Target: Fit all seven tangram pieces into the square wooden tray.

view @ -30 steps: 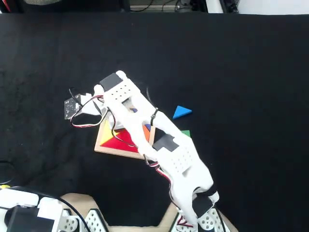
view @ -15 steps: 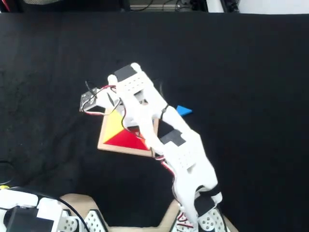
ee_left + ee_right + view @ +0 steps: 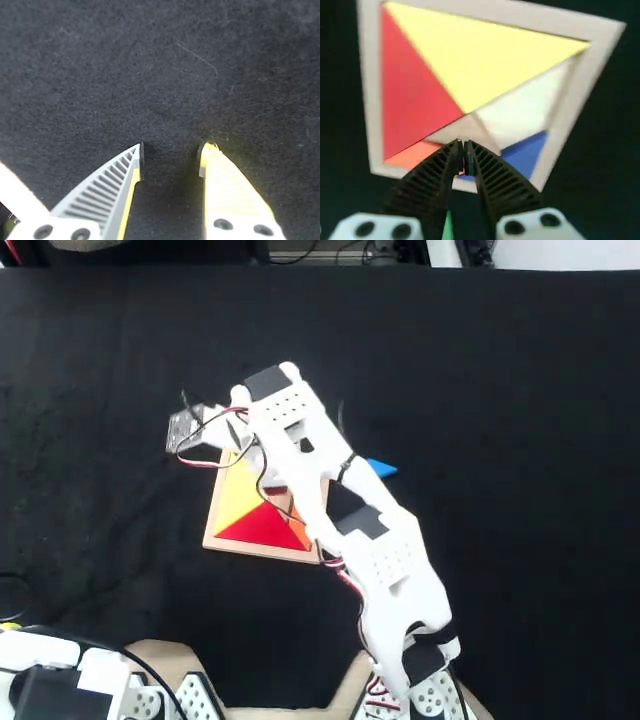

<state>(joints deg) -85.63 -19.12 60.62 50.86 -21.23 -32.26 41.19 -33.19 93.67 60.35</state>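
High view: black cloth [image 3: 500, 360] lies under the wooden tray [image 3: 250, 548], cables [image 3: 330, 252] beyond.

A yellow triangle [image 3: 480, 55], red triangle [image 3: 412, 95], blue triangle [image 3: 381, 468], pale tray [image 3: 368, 90], black cloth [image 3: 500, 360].

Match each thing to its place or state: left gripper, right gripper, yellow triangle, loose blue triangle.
Things:
1. left gripper
2. right gripper
3. yellow triangle
4. loose blue triangle

Places or states:
A. lying in the tray
B. open
C. lying on the cloth, outside the tray
D. shut

Pairs: 1-B, 2-D, 3-A, 4-C.
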